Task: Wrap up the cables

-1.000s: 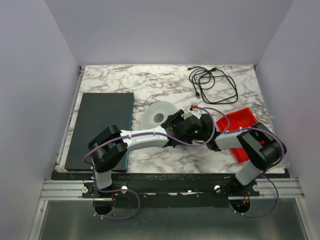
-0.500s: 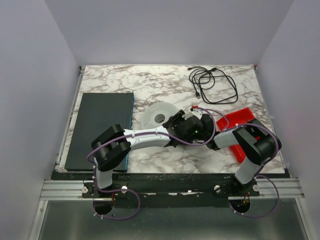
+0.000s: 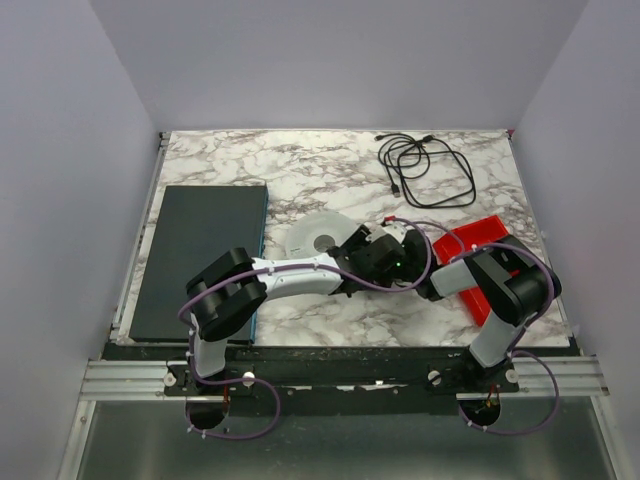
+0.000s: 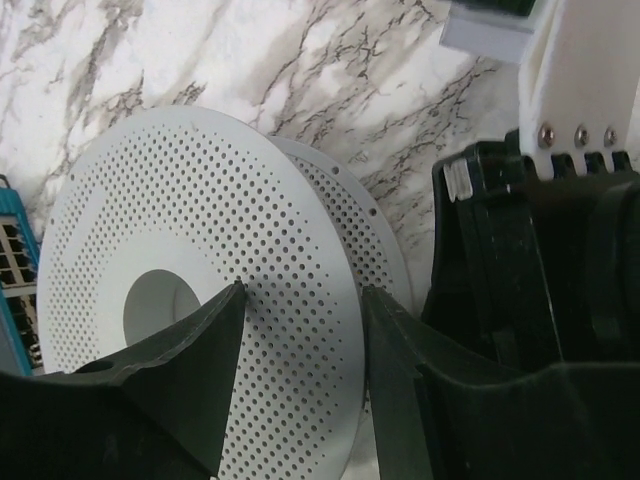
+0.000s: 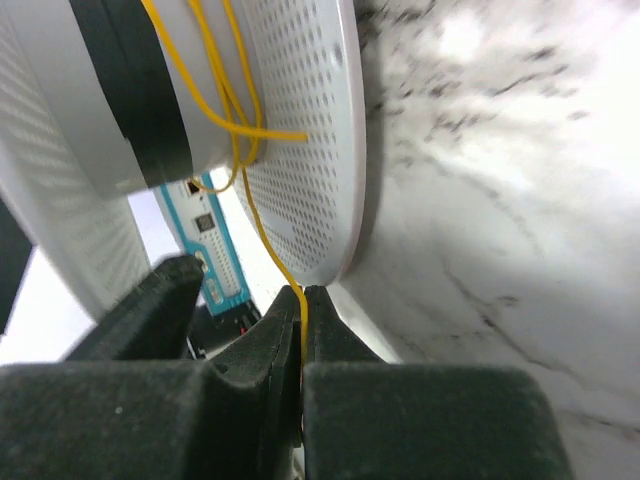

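The marble-topped bench (image 3: 300,170) fills the floor of the white-walled cell. A dark flat panel (image 3: 200,250) with a teal edge lies along its left side; the left wrist view shows small ports along that edge. Both arms reach in over the middle of the bench, the left arm (image 3: 290,275) from the near left and the right arm (image 3: 500,290) from the near right, and their wrists meet just right of the white spool (image 3: 315,238). The spool sits near the bench's centre, beside the panel's right edge, with its perforated flanges tilted. A red tray (image 3: 480,240) lies at the right, partly under the right arm.

The cables (image 3: 425,165) lie in a loose black tangle at the far right corner of the bench, well apart from the spool and from both arms, with nothing touching them.

The left fingers (image 4: 225,320) are spread, one tip on each side of a strip of the spool's near flange, whose holes show in the gap between them. The right fingers (image 5: 302,300) are pressed together, pinching a thin yellow wire (image 5: 258,222) that runs up from them to the spool's core between the two flanges.
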You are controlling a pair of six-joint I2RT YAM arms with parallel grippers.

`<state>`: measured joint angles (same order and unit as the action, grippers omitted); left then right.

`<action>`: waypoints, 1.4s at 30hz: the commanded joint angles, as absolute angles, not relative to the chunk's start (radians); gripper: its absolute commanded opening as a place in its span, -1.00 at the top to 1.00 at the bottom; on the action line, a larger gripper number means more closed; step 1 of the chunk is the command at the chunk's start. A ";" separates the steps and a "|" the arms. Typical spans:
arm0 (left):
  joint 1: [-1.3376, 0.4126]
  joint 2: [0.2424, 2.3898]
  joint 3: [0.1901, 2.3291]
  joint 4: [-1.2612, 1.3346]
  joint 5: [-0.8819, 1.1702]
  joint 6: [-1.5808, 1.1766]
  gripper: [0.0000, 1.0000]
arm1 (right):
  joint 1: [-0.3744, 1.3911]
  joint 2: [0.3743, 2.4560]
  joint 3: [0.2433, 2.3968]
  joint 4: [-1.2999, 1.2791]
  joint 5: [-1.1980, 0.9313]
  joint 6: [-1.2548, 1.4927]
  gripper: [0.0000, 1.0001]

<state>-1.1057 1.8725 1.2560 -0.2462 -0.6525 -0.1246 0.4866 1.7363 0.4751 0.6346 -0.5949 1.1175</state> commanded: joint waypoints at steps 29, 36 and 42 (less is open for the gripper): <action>-1.139 1.877 1.173 -0.331 -0.435 -0.130 -0.04 | 0.393 1.860 0.615 0.759 -0.515 1.174 0.81; -1.140 1.878 1.177 -0.331 -0.436 -0.127 -0.04 | 0.393 1.876 0.622 0.786 -0.516 1.201 0.73; -1.139 1.882 1.184 -0.336 -0.440 -0.126 -0.04 | 0.393 1.885 0.622 0.792 -0.512 1.215 0.70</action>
